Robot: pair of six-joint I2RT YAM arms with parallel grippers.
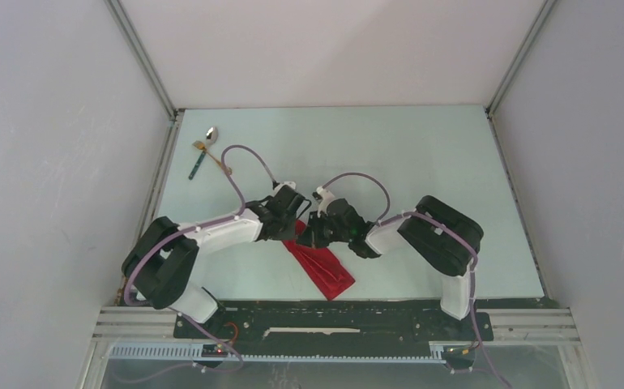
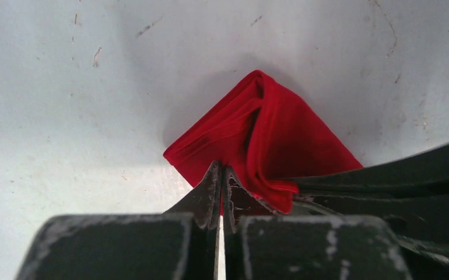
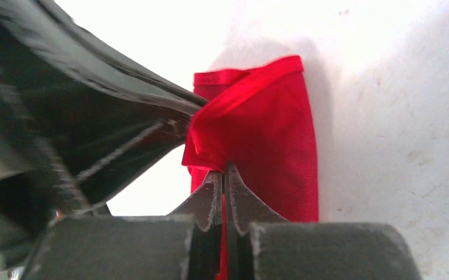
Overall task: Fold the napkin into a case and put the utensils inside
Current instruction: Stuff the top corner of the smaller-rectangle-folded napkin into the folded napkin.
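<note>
I'm looking into a robotics lab test cell, plain white panel walls (image 1: 49,121) on metal corner framing (image 1: 143,53), pale scuffed table (image 1: 422,154), black base plate (image 1: 333,318) on aluminium rails (image 1: 527,324)

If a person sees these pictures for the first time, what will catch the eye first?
The bright red napkin, folded into a narrow strip, lies near the middle of the pale table, close to the arms. The left gripper and the right gripper are both shut on its far end. The utensils lie apart at the table's far left corner.
</note>
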